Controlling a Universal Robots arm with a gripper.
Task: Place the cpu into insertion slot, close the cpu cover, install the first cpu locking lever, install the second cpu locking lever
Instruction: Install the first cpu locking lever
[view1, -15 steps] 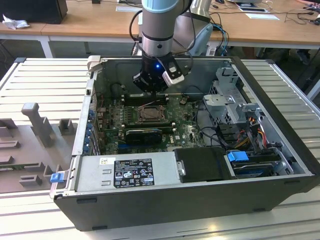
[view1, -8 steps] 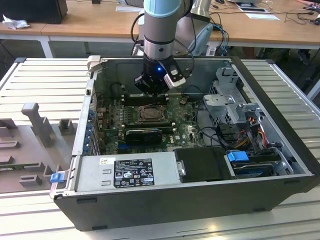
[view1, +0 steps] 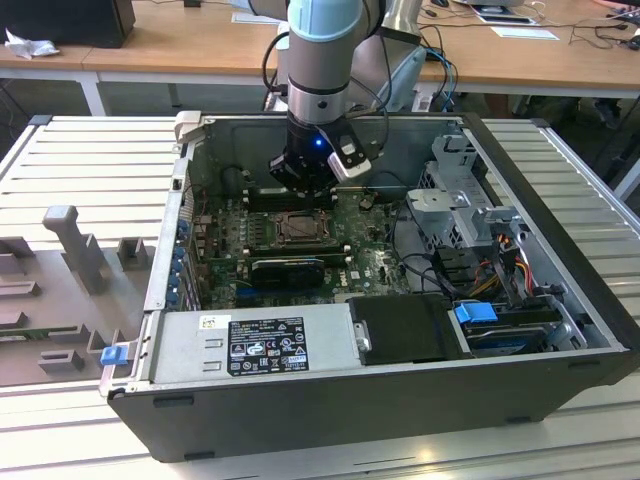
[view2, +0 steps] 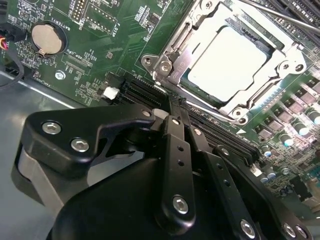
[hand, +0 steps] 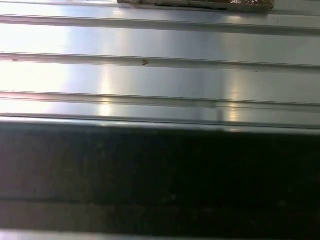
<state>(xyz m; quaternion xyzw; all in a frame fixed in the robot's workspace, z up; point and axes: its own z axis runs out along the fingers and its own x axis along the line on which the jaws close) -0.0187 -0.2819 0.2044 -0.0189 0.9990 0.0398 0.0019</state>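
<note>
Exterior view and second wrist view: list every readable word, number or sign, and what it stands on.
Black-and-white label on the grey metal power supply box: print too small to read.
White lettering on the green circuit board: mostly too small to read.
"BATTERY", on the board beside the coin cell, can be quoted.

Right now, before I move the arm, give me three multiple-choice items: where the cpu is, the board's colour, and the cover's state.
1. Where is the cpu? A held in the air B seated in the slot C lying loose outside
2. What colour is the board? A red B white C green
3. The cover is: A down over the cpu B standing upright C taken off

1 B: in the second wrist view it sits inside the slot.
2 C: the board is green all round the slot.
3 A: the cover lies flat, framing the cpu.
</note>
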